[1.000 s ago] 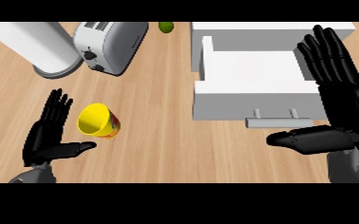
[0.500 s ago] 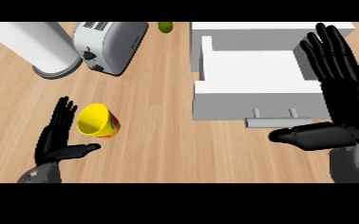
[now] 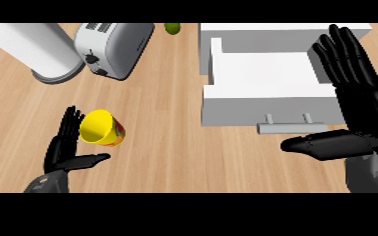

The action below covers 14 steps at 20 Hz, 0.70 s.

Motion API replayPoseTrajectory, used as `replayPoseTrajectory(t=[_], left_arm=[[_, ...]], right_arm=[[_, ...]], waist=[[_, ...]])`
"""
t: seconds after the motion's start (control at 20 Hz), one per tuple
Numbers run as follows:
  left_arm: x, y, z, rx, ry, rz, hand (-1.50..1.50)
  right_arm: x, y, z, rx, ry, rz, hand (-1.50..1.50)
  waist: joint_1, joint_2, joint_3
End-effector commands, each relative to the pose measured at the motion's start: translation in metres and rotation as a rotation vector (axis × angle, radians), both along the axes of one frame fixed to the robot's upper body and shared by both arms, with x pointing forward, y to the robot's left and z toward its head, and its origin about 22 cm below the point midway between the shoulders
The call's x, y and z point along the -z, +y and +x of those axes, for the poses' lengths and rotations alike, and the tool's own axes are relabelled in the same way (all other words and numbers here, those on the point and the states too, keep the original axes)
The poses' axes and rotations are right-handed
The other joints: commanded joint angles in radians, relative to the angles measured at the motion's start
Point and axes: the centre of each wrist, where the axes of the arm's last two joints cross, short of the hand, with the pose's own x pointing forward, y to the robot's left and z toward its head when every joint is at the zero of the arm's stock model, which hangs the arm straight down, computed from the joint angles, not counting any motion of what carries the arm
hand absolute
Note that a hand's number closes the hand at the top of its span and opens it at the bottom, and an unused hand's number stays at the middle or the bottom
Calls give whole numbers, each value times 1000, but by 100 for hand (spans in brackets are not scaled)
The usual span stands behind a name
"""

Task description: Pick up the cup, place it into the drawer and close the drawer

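Cup tilted, mouth toward upper left | left hand beside

left hand: black, slim fingers | right hand: black | forearms: grey

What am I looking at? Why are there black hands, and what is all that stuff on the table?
Those are a robot's two hands. The picture comes from a camera in the robot's head, looking steeply down at a wooden kitchen counter, so you only see its arms coming in from the bottom.

The left hand is open, right beside a yellow cup, but it is not holding it. The right hand is open too, fingers up, next to a white drawer that is pulled open. Nothing is held yet.

Further back stand a silver toaster, a big white roll that looks like paper towels, and a small green thing too cut off to name.
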Motion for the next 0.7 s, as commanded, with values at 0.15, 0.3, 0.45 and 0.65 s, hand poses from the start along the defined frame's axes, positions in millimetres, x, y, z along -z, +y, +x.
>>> replayPoseTrajectory(t=[0.15,0.3,0.45,0.65], left_arm=[[-1,-1,7,21,-51,-26,-150],[4,-17,10,26,-65,-5,-150],[9,-24,7,40,-72,-14,-150],[9,-24,6,72,-83,-50,-150]], right_arm=[[0,9,9,-5,-9,8,-150],[-11,1,2,2,-2,-7,-150],[-5,-6,9,10,-12,-5,-150],[6,-12,9,-4,-1,5,-150]], waist=[[-7,4,-2],[-14,5,-2],[-11,6,-2],[-4,4,-1]])
